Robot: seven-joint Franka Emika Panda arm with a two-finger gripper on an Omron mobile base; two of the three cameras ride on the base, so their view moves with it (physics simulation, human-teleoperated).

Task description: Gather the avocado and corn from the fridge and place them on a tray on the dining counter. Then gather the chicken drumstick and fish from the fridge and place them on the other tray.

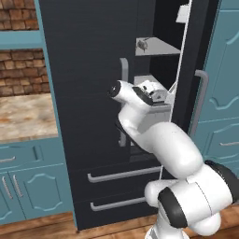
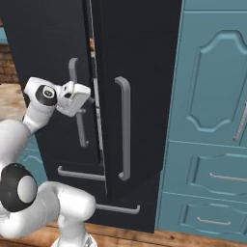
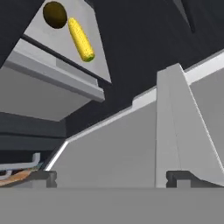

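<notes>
the white arm reaches into the charcoal-black fridge [image 1: 88, 93], whose right door stands ajar, its long grey bar handle [image 2: 124, 129] swung out toward the teal cabinets [image 2: 212, 120]. the gripper [image 3: 111, 178] is at the gap between the doors, about level with a pale grey shelf [image 1: 156, 47] inside. its jaws are spread wide apart, released, holding nothing and touching nothing; the two dark fingertips [image 3: 43, 177] show far apart in the hand view, with only pale shelf panels in front of them.

seen along the hand, the small dark brownish-green avocado [image 3: 54, 14] and the bright yellow corn [image 3: 81, 39] lie just beside each other on a pale grey shelf surface, well apart from the jaws. the corn lies on its side with its blunt, greenish end pointing away from the avocado. whether the two quite touch is hard to tell.

from the left base view, a small greyish thing sits on the upper shelf inside the open fridge; it is too small to name with confidence. below the doors, the two fridge drawers [image 1: 116, 186] are closed, each with a grey bar handle. to the left, a beige marbled stone worktop [image 1: 25, 116] runs over teal drawer cabinets, with a brick wall [image 1: 21, 70] behind it.
</notes>
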